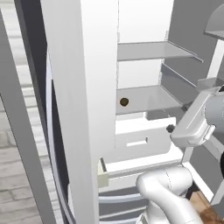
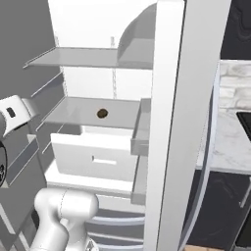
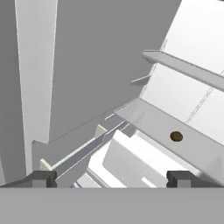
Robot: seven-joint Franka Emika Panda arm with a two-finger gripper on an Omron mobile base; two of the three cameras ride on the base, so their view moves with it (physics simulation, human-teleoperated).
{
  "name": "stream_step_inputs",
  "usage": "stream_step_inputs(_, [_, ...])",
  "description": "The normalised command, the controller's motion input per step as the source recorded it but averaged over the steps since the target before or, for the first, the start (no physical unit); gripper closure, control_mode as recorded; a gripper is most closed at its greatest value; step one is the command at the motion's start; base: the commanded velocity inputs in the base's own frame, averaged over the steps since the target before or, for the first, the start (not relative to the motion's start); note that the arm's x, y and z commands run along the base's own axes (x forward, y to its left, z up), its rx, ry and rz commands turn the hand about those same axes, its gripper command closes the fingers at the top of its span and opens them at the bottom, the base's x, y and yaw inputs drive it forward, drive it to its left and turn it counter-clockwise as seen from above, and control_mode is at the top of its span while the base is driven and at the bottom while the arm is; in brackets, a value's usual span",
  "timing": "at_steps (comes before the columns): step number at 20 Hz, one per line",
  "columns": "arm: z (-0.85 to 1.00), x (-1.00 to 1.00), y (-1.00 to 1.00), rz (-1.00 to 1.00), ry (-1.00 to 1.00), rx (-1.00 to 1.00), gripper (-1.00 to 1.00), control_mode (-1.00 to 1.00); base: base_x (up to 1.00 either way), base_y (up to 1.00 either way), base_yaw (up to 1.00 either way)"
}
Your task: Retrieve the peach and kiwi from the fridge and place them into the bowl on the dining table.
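The two-finger gripper (image 3: 112, 178) with small dark tips stands wide open, its fingers (image 3: 40, 178) far apart with nothing between them. It is held in front of the open grey-silver fridge (image 1: 70, 109) with its white interior, well apart from the fruit and aimed toward the shelves. Inside the fridge, the small round dark brown-olive kiwi (image 1: 124, 102) rests alone on the middle grey shelf (image 1: 148, 98), about midway between that shelf's front and back edges. A second grey shelf (image 1: 151, 50) sits above it in the fridge, and a white drawer (image 1: 140, 138) with a slot handle lies just below the kiwi's shelf. The robot's white arm (image 1: 168, 197) rises at the foot of the fridge opening.
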Motion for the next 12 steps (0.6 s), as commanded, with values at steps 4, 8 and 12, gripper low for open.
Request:
stream_step_inputs(4, [0.0,0.0,0.0,0.0,0.0,0.0,-1.0,1.0,0.35,-0.06,0.16])
stream_step_inputs(8, [0.0,0.0,0.0,0.0,0.0,0.0,-1.0,1.0,0.31,-0.1,0.16])
stream_step_inputs(12, [0.0,0.0,0.0,0.0,0.0,0.0,-1.0,1.0,0.17,-0.1,0.13])
